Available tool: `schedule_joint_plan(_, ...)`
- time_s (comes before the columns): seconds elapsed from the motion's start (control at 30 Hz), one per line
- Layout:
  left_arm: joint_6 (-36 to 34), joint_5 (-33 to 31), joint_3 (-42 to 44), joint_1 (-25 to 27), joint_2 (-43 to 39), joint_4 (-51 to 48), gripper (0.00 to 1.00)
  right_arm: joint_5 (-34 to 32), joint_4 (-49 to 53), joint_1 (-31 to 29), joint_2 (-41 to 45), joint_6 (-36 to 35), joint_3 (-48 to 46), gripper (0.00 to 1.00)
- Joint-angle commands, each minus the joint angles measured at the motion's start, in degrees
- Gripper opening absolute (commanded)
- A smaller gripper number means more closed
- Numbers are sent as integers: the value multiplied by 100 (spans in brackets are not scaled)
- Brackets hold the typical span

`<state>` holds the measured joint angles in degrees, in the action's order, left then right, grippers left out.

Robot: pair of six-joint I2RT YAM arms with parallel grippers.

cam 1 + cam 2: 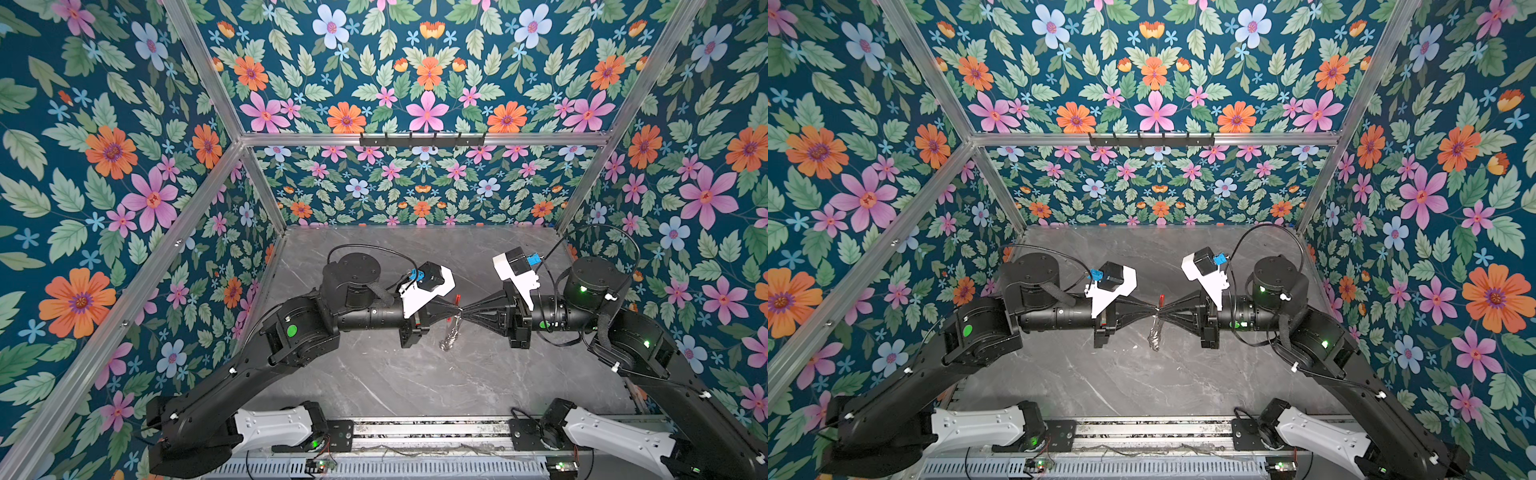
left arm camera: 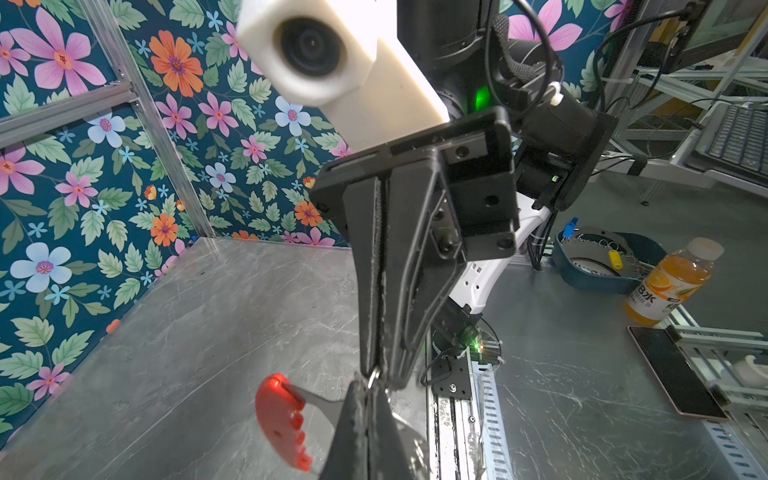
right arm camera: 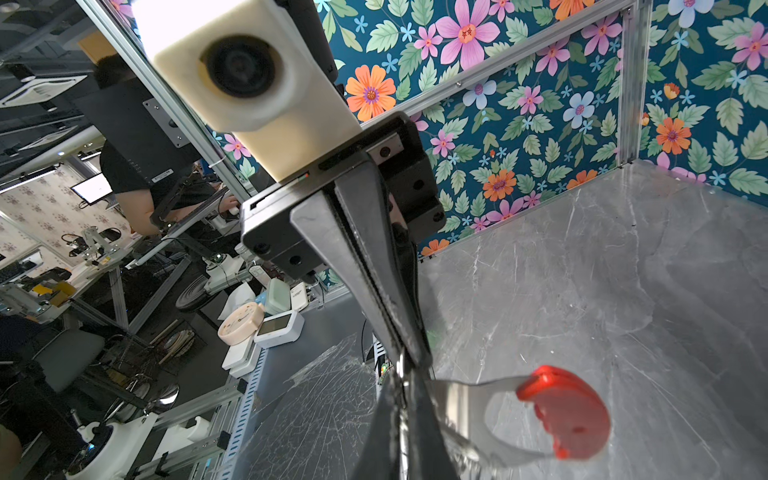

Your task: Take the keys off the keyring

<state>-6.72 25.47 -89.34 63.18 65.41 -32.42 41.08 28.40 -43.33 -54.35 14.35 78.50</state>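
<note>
Forearms [image 1: 374, 319] level, fingers [image 1: 442, 309] tip-to-tip on keyring [image 1: 452, 330].

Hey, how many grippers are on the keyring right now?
2. The left gripper pinches the keyring from the left; the right gripper meets it from the right, tip to tip, in mid-air. Which part each grips is hidden.

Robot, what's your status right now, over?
Both shut on the keyring, left gripper and right gripper tip to tip, above the table. Tiny key not distinguishable. Nothing blocking nearby.
</note>
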Motion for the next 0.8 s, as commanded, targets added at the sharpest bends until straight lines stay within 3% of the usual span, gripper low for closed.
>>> schedule_joint_plan(0.0, -41, -14, -208, 2, 103, -93, 9, -12, 180, -9, -88, 60, 159, 0)
schedule_joint_plan(0.17, -56, -148, -453, 10, 138, -561, 25, -39, 989, 0, -282, -203, 536, 0)
schedule_joint_plan(0.43, -207, 151, -1088, 8, 403, -1454, 30, -44, 2095, 6, -670, -624, 1259, 0)
schedule_joint_plan(0.77, -270, 438, -1191, 10, 596, -1802, 29, 260, 2321, 53, -821, -802, 1475, 0)
